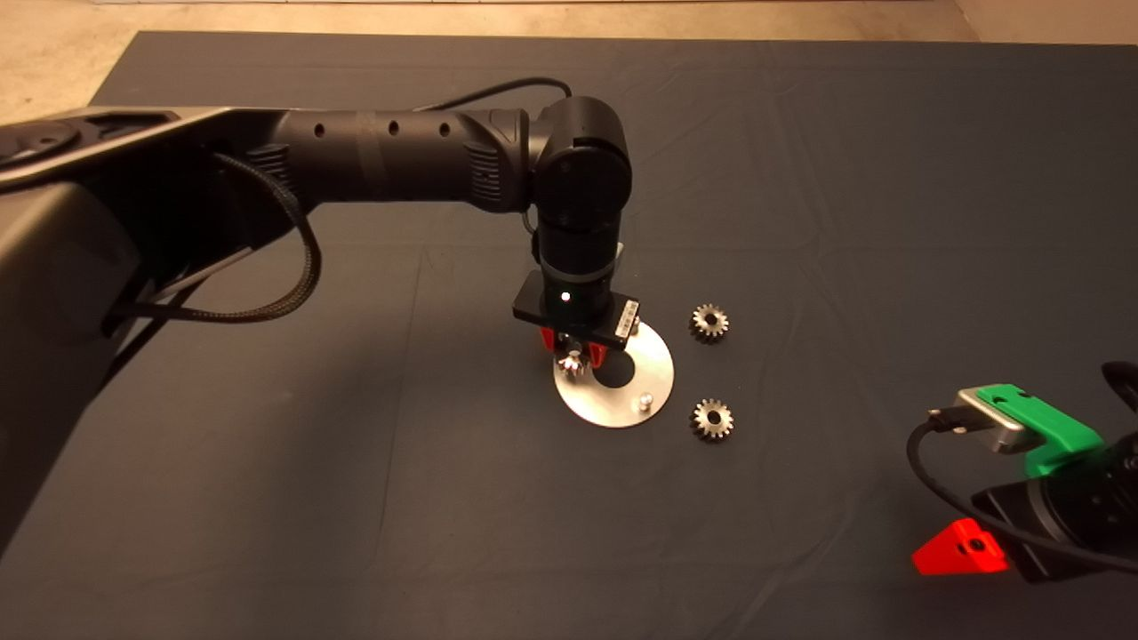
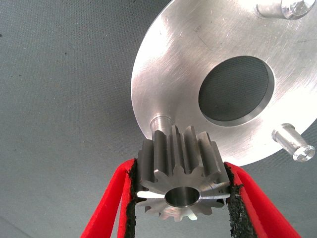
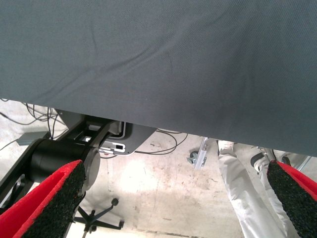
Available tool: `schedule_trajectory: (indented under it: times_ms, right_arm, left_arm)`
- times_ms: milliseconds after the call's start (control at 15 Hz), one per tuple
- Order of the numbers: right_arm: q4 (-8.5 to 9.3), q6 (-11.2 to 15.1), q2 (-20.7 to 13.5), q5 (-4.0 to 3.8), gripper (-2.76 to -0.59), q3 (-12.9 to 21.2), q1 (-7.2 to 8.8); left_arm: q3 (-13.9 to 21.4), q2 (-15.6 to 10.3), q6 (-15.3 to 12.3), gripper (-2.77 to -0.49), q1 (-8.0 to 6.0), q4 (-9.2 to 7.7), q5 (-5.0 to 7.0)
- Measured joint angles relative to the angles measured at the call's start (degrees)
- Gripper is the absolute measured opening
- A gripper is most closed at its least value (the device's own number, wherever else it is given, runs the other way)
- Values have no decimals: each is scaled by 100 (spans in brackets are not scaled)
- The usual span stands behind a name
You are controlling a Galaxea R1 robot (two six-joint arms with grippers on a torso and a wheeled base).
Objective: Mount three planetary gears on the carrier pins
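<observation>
My left gripper (image 1: 573,354) is shut on one planetary gear (image 2: 182,181) and holds it just above the left carrier pin (image 2: 161,122) of the shiny round disc (image 1: 652,351). In the left wrist view the gear hides most of that pin, and the disc (image 2: 168,69) shows two more pins (image 2: 293,144), (image 2: 280,9). In the head view one bare pin (image 1: 642,402) stands at the disc's near right. Two more shiny gears (image 1: 709,322), (image 1: 712,419) lie flat on the mat right of the disc. My right gripper (image 1: 965,547) is parked open at the lower right edge.
The dark mat (image 1: 356,462) spreads wide around the disc. The right wrist view looks past the mat's edge (image 3: 148,124) at the floor, with a person's leg (image 3: 242,188), cables and a chair base.
</observation>
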Motion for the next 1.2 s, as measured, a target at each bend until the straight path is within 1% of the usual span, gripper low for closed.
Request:
schedule_trajectory:
  times_ms: [1000, 1200]
  right_arm:
    - [0, 0, 0, 0, -62, 0, -2]
    - [0, 0, 0, 0, -62, 0, -2]
  left_arm:
    - [0, 0, 0, -226, -6, 0, 0]
    - [0, 0, 2, -226, -50, 4, 0]
